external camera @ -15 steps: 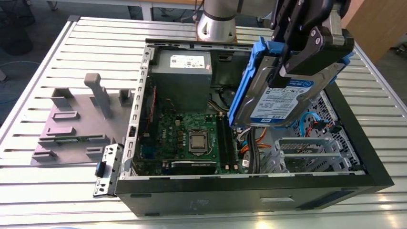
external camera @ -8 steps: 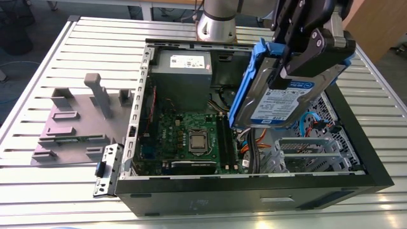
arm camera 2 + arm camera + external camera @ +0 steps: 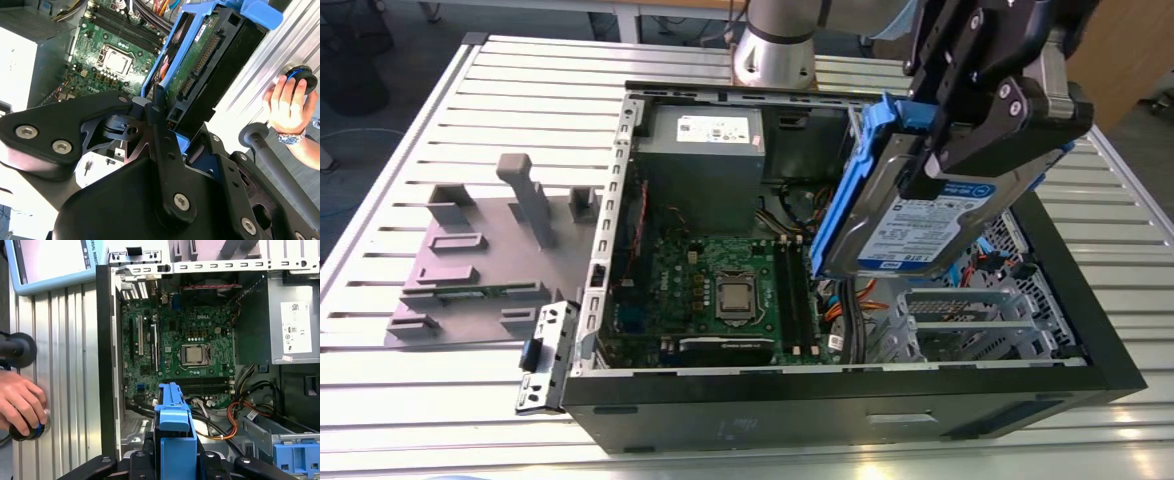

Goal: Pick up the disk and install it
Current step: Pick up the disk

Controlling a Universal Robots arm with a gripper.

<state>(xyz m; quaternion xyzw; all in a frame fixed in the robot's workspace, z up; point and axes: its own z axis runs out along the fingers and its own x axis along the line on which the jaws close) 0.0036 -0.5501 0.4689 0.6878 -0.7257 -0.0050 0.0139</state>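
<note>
My gripper (image 3: 958,150) is clamped on the disk (image 3: 914,225), jaws pinching its flat faces. The disk hangs on edge, tilted, in the air above the open case (image 3: 854,412), over the side where the cage (image 3: 974,322) sits.

I judge the grip to be the first risk. I hold the disk near one end, so its weight hangs below the jaws and it could swing or slip between them if I jerk. Under it lie orange cables (image 3: 851,297) and, just beside them, the board (image 3: 720,290). A dropped or low-carried corner would snag the wires or strike the board. The disk is also tilted against the cage, so brought down like this it would probably jam on the metal edge.

The case lies on its side on a table (image 3: 440,110) of ribbed metal slats, pale and glaring. A grey fixture (image 3: 480,250) rests on the slats, on the exterior view's left of the case. A person's hand (image 3: 287,107) covers a knob (image 3: 300,77) beside the table, and a wide swing of mine might reach it. Beyond stands a wooden panel (image 3: 1127,50)
</note>
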